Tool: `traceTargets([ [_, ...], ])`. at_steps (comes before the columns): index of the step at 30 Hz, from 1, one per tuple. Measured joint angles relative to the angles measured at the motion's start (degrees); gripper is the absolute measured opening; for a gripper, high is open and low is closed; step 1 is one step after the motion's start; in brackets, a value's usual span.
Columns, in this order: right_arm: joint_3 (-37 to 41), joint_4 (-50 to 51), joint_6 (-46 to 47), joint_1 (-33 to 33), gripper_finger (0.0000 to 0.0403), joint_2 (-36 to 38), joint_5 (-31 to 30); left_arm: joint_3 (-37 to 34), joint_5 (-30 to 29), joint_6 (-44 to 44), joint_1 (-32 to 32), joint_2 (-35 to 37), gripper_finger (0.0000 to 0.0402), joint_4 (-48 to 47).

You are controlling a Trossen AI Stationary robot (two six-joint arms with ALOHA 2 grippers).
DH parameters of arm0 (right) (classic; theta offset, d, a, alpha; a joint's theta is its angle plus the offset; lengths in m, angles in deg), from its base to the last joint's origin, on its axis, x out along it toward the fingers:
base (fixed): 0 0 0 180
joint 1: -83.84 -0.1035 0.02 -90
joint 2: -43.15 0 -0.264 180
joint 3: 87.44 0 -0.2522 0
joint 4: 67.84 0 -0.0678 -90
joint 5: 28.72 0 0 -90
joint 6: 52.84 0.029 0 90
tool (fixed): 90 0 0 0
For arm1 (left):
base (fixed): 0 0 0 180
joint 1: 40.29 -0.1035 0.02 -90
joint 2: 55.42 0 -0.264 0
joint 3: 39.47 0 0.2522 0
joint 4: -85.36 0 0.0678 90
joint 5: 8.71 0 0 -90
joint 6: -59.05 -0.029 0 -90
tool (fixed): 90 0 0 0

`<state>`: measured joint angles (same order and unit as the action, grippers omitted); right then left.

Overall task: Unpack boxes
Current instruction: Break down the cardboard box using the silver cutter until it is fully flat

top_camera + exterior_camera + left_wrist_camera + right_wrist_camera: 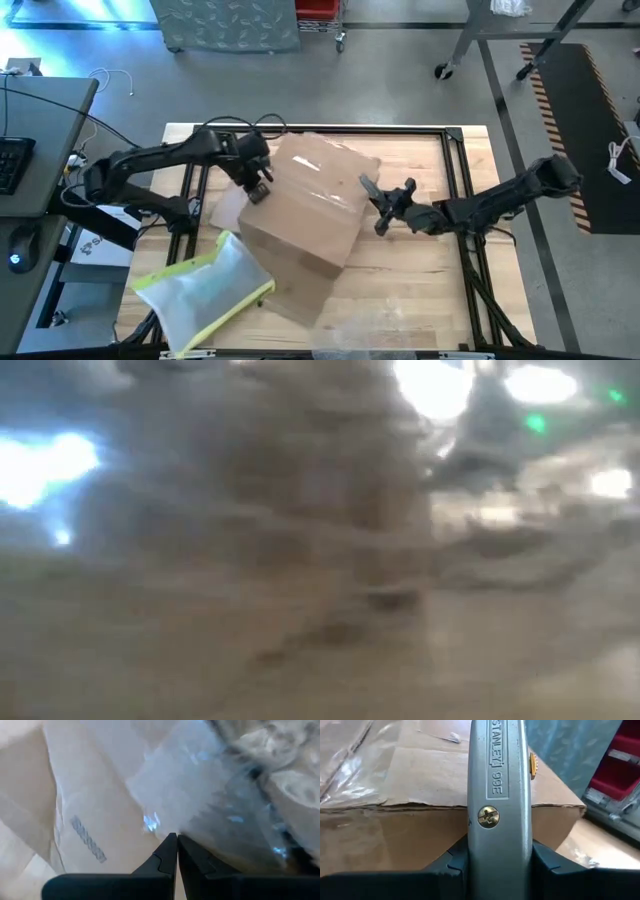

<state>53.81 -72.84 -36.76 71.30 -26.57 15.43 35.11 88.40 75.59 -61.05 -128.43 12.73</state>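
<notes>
The plain brown corrugated cardboard box (305,215), the largest thing in view, stood near the middle of the pale wooden desk (420,265), turned at an angle, with a strip of clear tape shining across its closed top. The left gripper (258,187) rested at the box's upper edge on the left arm's side, its two dark fingers (167,857) clenched together with nothing between them; just ahead of their tips lay the taped cardboard surface and a small dark printed mark. The right gripper (385,205) sat at the opposite side of the box, its fingers (547,857) grasping a grey metal utility knife (497,810) with a brass screw in its body and a yellow button on one edge. The knife reached forward from between those fingers toward the box's top edge. Well away from both sets of fingers, at the desk's near left corner, lay a flat clear plastic sleeve with a yellow edge (205,290), and crinkly clear film (385,325) lay along the near edge.
</notes>
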Motion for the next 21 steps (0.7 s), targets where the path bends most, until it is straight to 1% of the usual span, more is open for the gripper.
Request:
traceTargets([
  [3,-0.2,-4.7,-4.1,1.5,0.0096,0.0,0.2,-0.1,-1.1,0.6,0.9,2.6,0.0000,0.0],
  [6,-2.1,-5.0,-7.5,1.7,0.0096,0.0,0.0,-0.1,-4.3,0.8,2.3,4.0,0.0000,-0.9],
  [9,-3.9,-5.0,-11.7,2.2,0.0096,0.0,-1.5,-0.1,-8.5,0.5,2.8,4.2,0.0000,-1.9],
  [12,-5.4,-5.4,-15.1,3.5,0.0096,0.1,-1.4,-0.1,-10.4,-0.5,3.0,3.7,0.0000,-3.0],
  [18,-10.1,-6.2,-21.2,5.4,0.0096,0.2,0.4,-0.1,-12.3,-5.7,4.9,3.6,0.0000,-6.4],
  [21,-13.1,-6.5,-23.9,5.3,0.0096,0.2,0.0,-0.1,-10.1,-7.4,6.6,3.5,0.0000,-7.1],
])
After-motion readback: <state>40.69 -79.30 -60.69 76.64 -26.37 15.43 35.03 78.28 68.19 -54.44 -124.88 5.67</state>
